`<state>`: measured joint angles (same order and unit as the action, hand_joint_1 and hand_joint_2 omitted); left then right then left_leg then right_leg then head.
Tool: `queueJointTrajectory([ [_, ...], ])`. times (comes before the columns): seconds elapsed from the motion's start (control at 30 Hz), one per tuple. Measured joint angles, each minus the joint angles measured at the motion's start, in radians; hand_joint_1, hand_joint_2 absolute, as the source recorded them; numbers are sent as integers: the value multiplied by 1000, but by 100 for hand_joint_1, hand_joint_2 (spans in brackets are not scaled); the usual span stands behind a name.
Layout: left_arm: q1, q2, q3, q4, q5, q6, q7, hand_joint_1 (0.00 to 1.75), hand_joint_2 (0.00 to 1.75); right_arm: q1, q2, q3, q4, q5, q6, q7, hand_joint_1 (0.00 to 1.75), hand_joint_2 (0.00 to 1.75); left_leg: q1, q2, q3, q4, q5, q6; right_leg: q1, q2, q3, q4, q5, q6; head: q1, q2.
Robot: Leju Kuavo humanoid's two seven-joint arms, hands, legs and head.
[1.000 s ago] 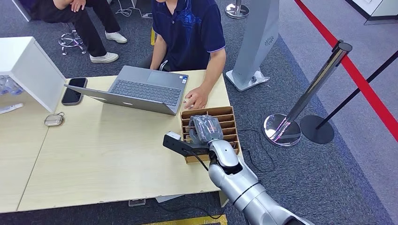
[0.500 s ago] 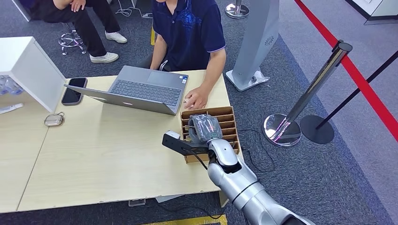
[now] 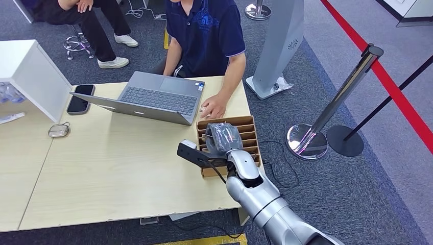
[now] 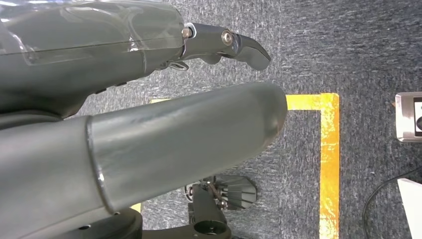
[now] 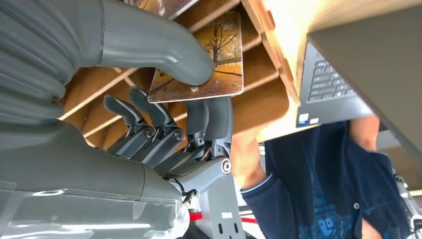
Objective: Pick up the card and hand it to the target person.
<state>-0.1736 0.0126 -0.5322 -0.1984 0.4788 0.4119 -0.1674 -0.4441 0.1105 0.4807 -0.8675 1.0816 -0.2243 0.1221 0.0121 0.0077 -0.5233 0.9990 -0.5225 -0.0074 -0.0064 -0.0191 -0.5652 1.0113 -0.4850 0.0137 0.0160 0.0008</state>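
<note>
Worktop (image 3: 117,168) is carrying a laptop (image 3: 153,97), a phone (image 3: 80,99) and, at its right edge, a slotted wooden rack (image 3: 251,133). Behind it a person (image 3: 204,35) is sitting, one hand resting just beside the rack. The right hand (image 3: 222,139) is reaching over the rack; in the right wrist view (image 5: 164,124) it is pinching a card (image 5: 209,62) printed with an autumn tree, thumb pressing its face and fingers (image 5: 211,117) backing it, the card sitting among the rack's slots. The left hand (image 4: 149,89) is hanging over grey carpet, holding nothing, thumb and fingers apart.
</note>
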Motion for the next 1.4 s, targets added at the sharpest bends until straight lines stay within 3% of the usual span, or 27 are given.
queueJointTrajectory([
  [0.77,19,0,0,1,24,3,-13,0,0,53,-75,-36,-447,49,75,129,151,175,0,1,0,0,0,0,0,0,0,0,0,0,0,0],
  [1.13,-13,0,0,1,-11,-5,21,0,0,-67,-95,-92,-450,67,45,135,150,175,0,1,0,0,0,0,0,0,0,0,0,0,0,0],
  [1.4,-20,0,0,1,-12,-5,21,0,0,-89,-103,-115,-436,75,36,135,141,175,0,1,0,0,0,0,0,0,-1,0,0,0,0,0],
])
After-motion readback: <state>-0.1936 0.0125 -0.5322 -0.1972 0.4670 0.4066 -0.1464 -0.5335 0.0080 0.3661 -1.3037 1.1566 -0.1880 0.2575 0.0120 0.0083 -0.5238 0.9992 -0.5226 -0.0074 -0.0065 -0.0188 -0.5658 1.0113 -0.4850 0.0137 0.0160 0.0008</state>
